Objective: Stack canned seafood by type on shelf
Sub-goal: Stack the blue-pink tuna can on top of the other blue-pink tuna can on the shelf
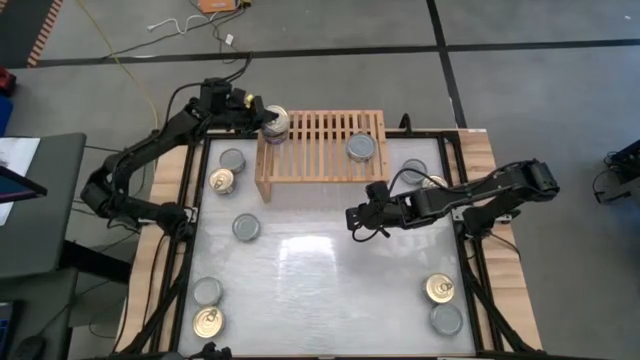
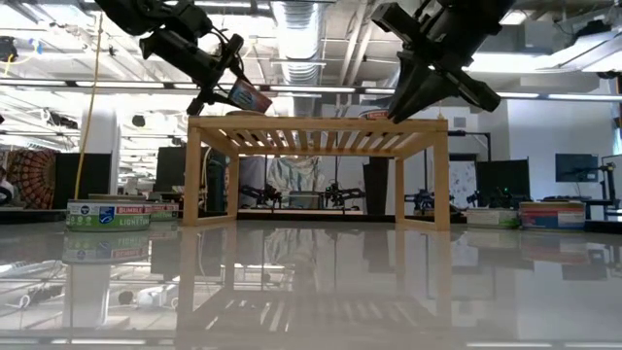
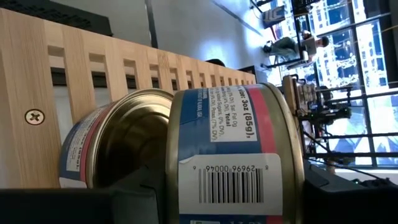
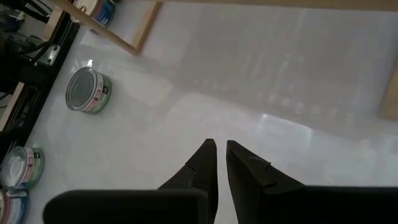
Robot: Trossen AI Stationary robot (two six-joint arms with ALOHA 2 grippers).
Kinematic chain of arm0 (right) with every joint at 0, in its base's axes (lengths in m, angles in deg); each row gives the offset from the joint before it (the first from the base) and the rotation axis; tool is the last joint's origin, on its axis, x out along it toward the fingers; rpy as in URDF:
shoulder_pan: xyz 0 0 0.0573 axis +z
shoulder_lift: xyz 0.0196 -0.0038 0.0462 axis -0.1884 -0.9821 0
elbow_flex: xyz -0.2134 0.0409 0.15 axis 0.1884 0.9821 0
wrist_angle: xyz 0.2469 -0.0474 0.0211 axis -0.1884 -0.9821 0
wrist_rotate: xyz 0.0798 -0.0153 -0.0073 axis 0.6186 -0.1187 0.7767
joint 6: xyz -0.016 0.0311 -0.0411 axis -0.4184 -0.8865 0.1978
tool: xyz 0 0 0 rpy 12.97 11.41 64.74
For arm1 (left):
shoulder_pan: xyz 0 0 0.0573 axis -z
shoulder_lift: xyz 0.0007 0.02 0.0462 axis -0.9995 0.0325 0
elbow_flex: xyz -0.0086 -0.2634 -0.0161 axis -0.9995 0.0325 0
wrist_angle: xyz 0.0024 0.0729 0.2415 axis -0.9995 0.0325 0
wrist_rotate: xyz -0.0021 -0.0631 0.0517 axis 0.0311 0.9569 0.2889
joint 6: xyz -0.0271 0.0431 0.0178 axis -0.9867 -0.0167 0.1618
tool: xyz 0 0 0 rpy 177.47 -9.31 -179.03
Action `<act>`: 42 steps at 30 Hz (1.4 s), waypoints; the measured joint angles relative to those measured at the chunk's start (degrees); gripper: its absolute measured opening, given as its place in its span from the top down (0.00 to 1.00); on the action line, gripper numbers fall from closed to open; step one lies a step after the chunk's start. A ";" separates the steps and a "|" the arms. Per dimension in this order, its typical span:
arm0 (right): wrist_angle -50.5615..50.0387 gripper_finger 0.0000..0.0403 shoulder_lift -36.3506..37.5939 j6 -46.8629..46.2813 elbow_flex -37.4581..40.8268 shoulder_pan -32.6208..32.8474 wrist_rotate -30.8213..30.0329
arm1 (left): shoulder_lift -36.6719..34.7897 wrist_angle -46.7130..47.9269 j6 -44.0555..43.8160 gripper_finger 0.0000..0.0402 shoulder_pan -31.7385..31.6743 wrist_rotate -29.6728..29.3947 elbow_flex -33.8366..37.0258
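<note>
High view: the left gripper (image 1: 268, 122) is clamping a tin (image 1: 277, 121) over the shelf's (image 1: 320, 150) left end, apparently above another tin. The right gripper (image 1: 356, 217) is hovering empty, fingers nearly together. Tins are likely rigid, slick, light; gripping across the side walls seems best.

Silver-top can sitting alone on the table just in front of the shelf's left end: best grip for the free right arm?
Come straight down on the silver-top can and pinch across its side wall, fingers on opposite sides of the round rim. It lies flat, lid up, with bare table all around, so any approach angle looks clear. The right gripper hovers nearby, fingers nearly together; it would need to open first.
</note>
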 joint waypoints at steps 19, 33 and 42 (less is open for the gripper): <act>0.03 0.84 0.00 -0.04 0.00 0.58 0.00 | 0.00 0.09 -1.45 0.54 -0.20 -1.90 0.00; 0.05 0.84 0.00 -0.02 0.00 1.42 0.00 | -0.02 0.07 0.17 0.54 1.02 -3.88 0.00; 0.05 0.84 -0.02 -0.02 0.00 1.73 0.00 | 0.10 0.77 0.68 0.45 1.72 -4.13 0.13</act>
